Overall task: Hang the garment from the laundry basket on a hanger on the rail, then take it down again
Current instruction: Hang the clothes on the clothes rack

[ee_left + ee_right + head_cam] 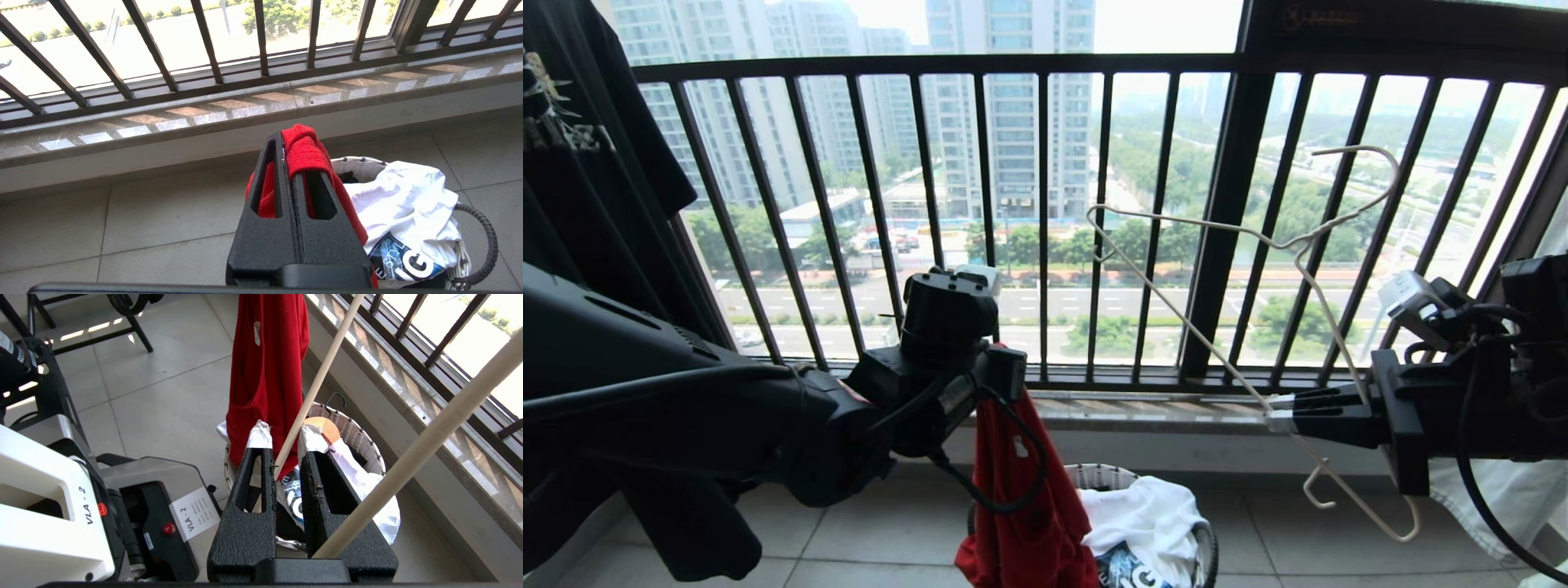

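The left gripper (288, 139) is clamped together on the top of the red T-shirt (1025, 506), which hangs straight down with its lower folds beside and partly over the laundry basket (1205, 555). A white graphic-print shirt (1147, 514) fills the basket. The right gripper (284, 437), to the right of the basket, is closed on a bar of the white wire hanger (1258, 327), which tilts in front of the dark window railing (1045, 220). A black T-shirt (596, 155) hangs left of the basket.
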